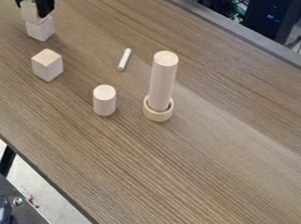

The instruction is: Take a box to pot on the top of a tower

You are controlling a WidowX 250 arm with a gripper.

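At the upper left, the black gripper (pixel 30 9) hangs pointing down, with its fingers closed around a light wooden box (pixel 30 10). That box is directly above a second wooden box (pixel 40 28), and the two look stacked as a small tower, the upper one slightly offset to the left. Whether they touch all along their faces is hard to tell behind the fingers. A third wooden box (pixel 47 65) sits alone on the table, below the stack in the view.
Right of the boxes are a short upright cylinder (pixel 104 100), a thin white stick (pixel 124 59) lying down, and a tall cylinder (pixel 162 82) upright in a wooden ring (pixel 157 115). The brown table (pixel 207 179) has its near edge at lower left.
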